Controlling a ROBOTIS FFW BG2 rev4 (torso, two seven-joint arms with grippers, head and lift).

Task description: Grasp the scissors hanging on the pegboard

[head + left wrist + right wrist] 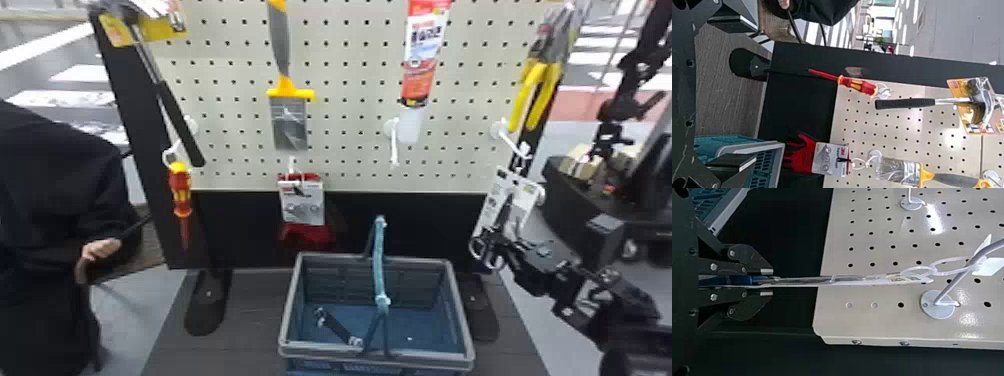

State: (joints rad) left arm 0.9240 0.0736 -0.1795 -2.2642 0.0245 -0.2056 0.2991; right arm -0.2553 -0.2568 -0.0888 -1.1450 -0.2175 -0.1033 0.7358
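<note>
The scissors [506, 212] sit in a white card pack hanging from a white hook [509, 139] at the pegboard's lower right corner. My right gripper [492, 248] is at the pack's lower end, by the scissor handles, shut on it. In the right wrist view the pack [848, 280] shows edge-on, clamped between the two fingers of my right gripper [768, 282], and its loop still hangs on the hook [956, 280]. My left gripper [730, 92] stands open and apart from the board, with nothing between its fingers.
A blue-grey basket [292, 305] with an upright handle stands on the dark table below the board. On the pegboard [350, 130] hang a hammer [172, 107], putty knife [287, 100], tube [417, 70], yellow pliers [537, 90], screwdriver [180, 192] and red gloves [302, 207]. A person in black sits at left.
</note>
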